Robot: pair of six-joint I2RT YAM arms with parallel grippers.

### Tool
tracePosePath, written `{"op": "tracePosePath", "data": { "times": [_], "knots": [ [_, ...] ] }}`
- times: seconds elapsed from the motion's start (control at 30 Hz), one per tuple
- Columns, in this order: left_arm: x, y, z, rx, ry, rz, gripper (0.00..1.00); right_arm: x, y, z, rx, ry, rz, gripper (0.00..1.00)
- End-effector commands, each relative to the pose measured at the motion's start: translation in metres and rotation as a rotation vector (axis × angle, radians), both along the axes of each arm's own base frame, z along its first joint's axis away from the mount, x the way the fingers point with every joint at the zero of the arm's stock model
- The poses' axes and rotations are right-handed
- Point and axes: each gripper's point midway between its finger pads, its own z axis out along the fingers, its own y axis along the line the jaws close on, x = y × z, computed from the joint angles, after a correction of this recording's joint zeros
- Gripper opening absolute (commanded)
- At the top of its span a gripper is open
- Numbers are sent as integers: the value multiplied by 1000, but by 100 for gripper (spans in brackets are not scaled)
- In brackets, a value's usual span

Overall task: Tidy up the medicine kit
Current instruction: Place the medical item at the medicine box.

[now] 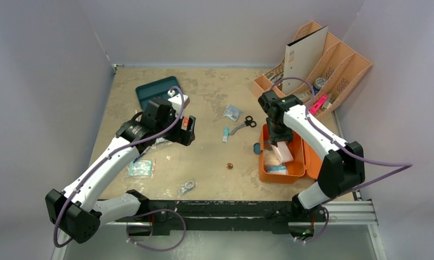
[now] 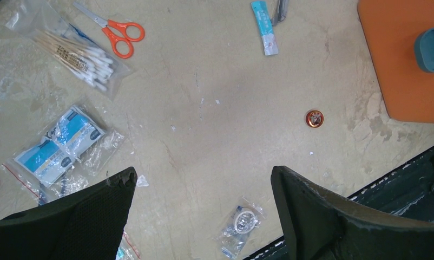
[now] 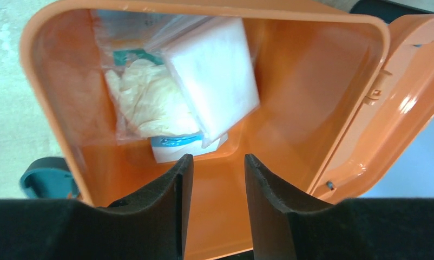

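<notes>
The tabletop (image 1: 204,157) is walled on the left, back and right, with a black rail (image 1: 231,208) along the near edge where the arms are bolted. The widest bare stretch lies in the middle, between the two arms. Only a copper-coloured disc (image 1: 229,166) sits in it, and a small clear bag (image 1: 186,187) lies close to the rail. Farther back lie black-handled scissors (image 1: 247,123) and a blue sachet (image 1: 225,134). A teal tray (image 1: 150,89) sits toward the back left, and a peach organizer (image 1: 342,65) crowds the back right corner.

The medicine kit (image 1: 266,174) sits on the right half, near the front edge, and lies open. Its long axis runs from the rail toward the back wall. The lid is swung out to the right, almost at the tabletop's right edge, and a grey-blue latch (image 1: 256,148) faces left toward the middle. Inside, a bagged white pad (image 3: 215,70) leans over a pale crumpled thing (image 3: 144,100).

The right pincer (image 3: 217,160) hangs over the kit's base, pointing down into it, its jaws partly apart with nothing between them. The left pincer (image 2: 204,170) hovers above the left-centre of the tabletop, spread wide and released. Orange scissors (image 2: 120,35) and a bag of cotton swabs (image 2: 74,54) lie beyond it.
</notes>
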Motion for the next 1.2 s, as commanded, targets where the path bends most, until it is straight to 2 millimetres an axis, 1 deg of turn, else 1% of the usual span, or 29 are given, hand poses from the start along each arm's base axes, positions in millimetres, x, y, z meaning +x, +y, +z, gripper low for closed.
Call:
{"op": "tracePosePath", "data": {
  "times": [0.0,0.2,0.3,0.37,0.43,0.47,0.63,0.73,0.9,1.0,1.17],
  "knots": [
    [5,1,1,12,-32,6,93,-3,10,10,84,-46,-30,41],
    [8,6,5,20,-55,31,93,3,25,14,207,-161,-50,32],
    [8,7,10,12,-74,41,93,13,33,6,267,-231,-63,24],
    [10,14,11,29,-91,73,93,16,40,1,312,-254,-84,19],
    [10,17,12,35,-103,80,93,22,44,-2,342,-292,-103,14],
    [10,17,12,36,-107,81,93,26,44,-4,345,-317,-113,11],
    [10,14,10,31,-94,66,93,41,28,-18,268,-403,-174,0],
    [8,14,10,29,-90,62,93,47,26,-28,259,-420,-195,0],
    [8,16,13,29,-104,67,93,51,26,-44,262,-406,-211,0],
    [8,19,12,41,-102,83,93,45,27,-56,255,-348,-224,0],
    [8,20,11,45,-101,90,93,37,9,-67,177,-326,-264,0]
  ]
}}
